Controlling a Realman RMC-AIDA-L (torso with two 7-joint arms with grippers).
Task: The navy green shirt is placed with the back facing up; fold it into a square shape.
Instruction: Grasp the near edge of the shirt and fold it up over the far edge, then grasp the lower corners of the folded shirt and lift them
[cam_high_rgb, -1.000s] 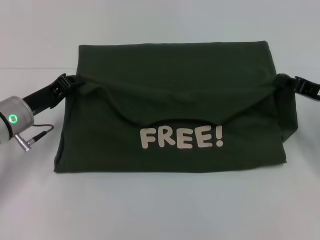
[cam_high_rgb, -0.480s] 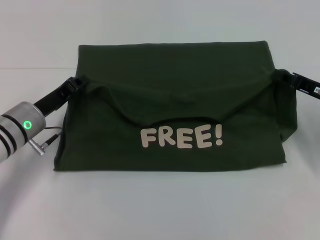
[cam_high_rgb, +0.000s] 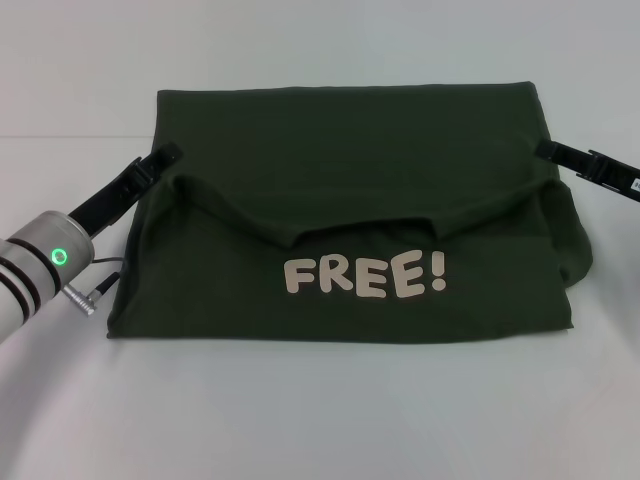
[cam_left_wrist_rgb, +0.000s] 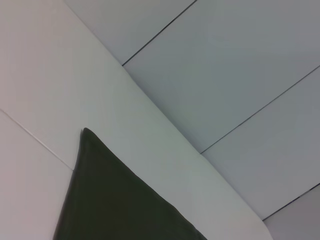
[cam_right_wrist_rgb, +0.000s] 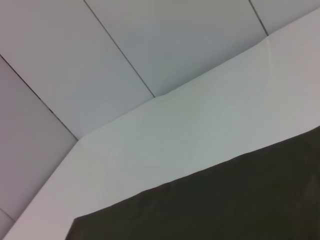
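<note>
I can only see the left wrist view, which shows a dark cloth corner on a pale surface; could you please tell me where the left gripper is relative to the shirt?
Observer: In the head view, the left gripper is at the left edge of the navy green shirt, on its far half.
Operator: Thank you. And the right gripper?
Observer: The right gripper is at the opposite edge, roughly level with the left one.
Operator: Is any print showing?
Observer: Yes, the pale "FREE!" lettering faces up on the near half.
</note>
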